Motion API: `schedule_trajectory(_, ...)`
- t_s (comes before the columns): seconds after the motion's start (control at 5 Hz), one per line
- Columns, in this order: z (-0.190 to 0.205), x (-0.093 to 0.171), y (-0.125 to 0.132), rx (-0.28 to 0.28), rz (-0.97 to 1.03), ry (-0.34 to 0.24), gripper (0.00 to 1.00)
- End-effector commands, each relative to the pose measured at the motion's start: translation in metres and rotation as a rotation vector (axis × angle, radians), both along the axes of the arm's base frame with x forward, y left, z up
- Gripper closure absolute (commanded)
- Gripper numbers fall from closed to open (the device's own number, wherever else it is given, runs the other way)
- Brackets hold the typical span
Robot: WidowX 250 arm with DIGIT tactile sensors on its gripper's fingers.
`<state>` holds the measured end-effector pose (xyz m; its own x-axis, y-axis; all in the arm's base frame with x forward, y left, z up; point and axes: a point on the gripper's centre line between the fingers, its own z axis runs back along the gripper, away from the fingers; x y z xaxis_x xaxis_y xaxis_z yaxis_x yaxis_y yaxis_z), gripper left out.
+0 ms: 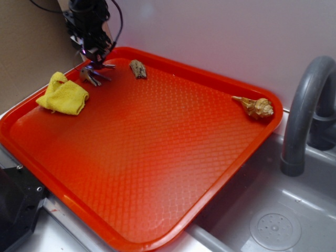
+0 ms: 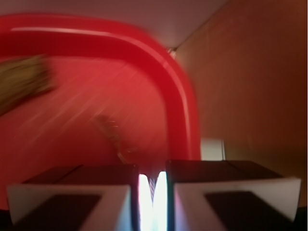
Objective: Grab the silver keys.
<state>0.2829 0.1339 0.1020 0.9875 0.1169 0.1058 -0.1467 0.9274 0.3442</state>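
The silver keys (image 1: 93,74) are a small bunch of thin, dull grey-silver metal pieces, and they sit directly under the tips of the gripper (image 1: 97,62), at the far left corner of the orange tray (image 1: 157,157). The blades spread out like a fan below the fingers, some pointing to the right and some down to the right, and the top of the bunch meets the fingertips. In the wrist view the jaws stand almost together with only a narrow bright gap, where a thin shiny piece shows, too blurred to identify.
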Motion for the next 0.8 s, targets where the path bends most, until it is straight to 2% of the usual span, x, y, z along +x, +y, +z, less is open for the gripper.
schedule_trajectory(0.0,0.123,-0.023,-0.068,-0.399,-0.106,-0.056,1.0)
schedule_trajectory(0.2,0.139,-0.031,-0.092,-0.374,-0.155,-0.057,1.0)
schedule_trajectory(0.6,0.139,-0.049,-0.107,-0.323,-0.183,-0.072,1.0)
